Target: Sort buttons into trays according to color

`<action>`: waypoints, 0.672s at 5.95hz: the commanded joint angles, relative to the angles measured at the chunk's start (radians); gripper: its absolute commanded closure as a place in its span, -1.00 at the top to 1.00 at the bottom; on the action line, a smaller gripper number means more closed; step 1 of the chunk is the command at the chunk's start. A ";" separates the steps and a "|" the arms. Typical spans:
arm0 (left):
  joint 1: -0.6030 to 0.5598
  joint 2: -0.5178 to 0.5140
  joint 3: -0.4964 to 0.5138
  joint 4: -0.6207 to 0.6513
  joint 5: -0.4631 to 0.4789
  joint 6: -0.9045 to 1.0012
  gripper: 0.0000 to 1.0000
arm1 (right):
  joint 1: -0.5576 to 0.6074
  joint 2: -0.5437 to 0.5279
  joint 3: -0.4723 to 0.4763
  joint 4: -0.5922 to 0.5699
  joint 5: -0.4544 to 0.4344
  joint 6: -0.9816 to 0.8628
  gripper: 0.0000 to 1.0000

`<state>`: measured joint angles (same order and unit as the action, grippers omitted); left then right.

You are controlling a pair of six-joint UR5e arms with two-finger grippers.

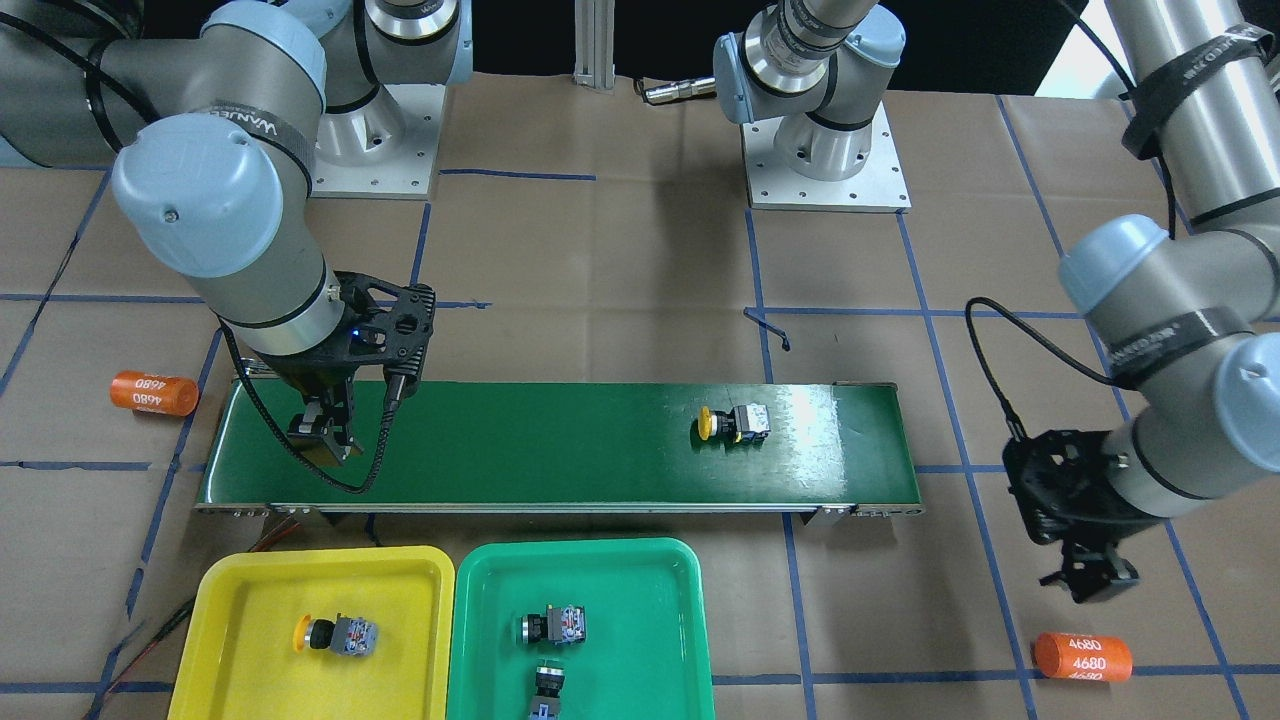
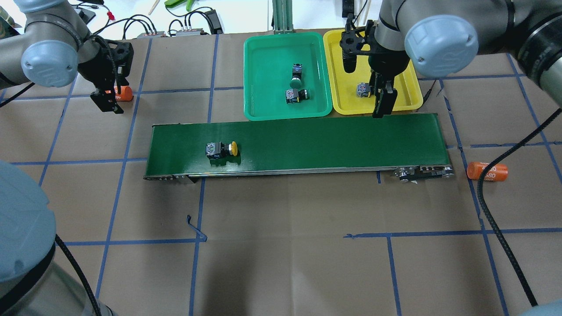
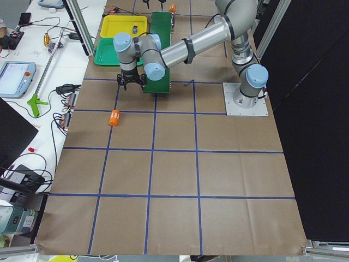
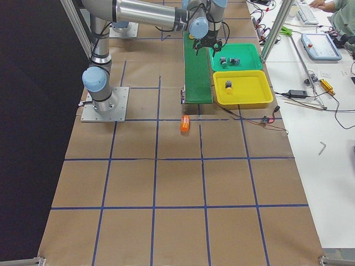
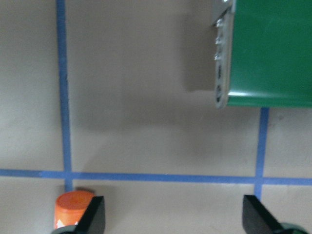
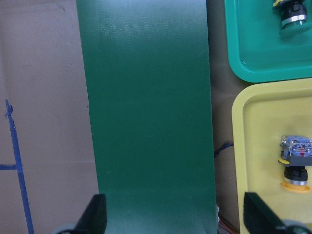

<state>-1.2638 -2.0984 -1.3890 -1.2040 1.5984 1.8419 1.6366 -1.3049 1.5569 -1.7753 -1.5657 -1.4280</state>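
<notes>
A yellow-capped button (image 1: 733, 423) (image 2: 221, 149) lies on its side on the dark-green conveyor belt (image 1: 550, 460). Another yellow button (image 1: 340, 635) (image 6: 295, 165) lies in the yellow tray (image 1: 250, 580). Two buttons (image 1: 553, 627) (image 1: 547, 685) lie in the green tray (image 1: 640, 600); one shows a green cap in the overhead view (image 2: 296, 81). My right gripper (image 1: 325, 440) (image 6: 173, 222) is open and empty, above the belt's end beside the yellow tray. My left gripper (image 1: 1090, 580) (image 5: 173, 224) is open and empty, over the paper off the belt's other end.
An orange cylinder printed 4680 (image 1: 1083, 656) (image 5: 73, 209) lies on the paper just by my left gripper. A second one (image 1: 153, 393) lies beyond the belt's other end. The arm bases (image 1: 825, 170) stand behind the belt. Blue tape lines grid the brown paper.
</notes>
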 commanded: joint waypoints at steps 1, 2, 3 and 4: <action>0.052 -0.138 0.166 0.009 0.038 0.062 0.97 | 0.008 -0.010 0.035 -0.026 0.012 0.034 1.00; 0.061 -0.168 0.169 0.014 0.038 0.104 0.97 | 0.025 -0.007 0.044 -0.027 0.021 0.062 1.00; 0.063 -0.205 0.171 0.079 0.038 0.126 0.97 | 0.066 0.010 0.063 -0.071 0.022 0.105 1.00; 0.063 -0.228 0.174 0.095 0.038 0.132 0.97 | 0.081 0.035 0.089 -0.163 0.023 0.119 1.00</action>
<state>-1.2025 -2.2996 -1.2188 -1.1350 1.6364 1.9618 1.6968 -1.2907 1.6234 -1.8666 -1.5443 -1.3301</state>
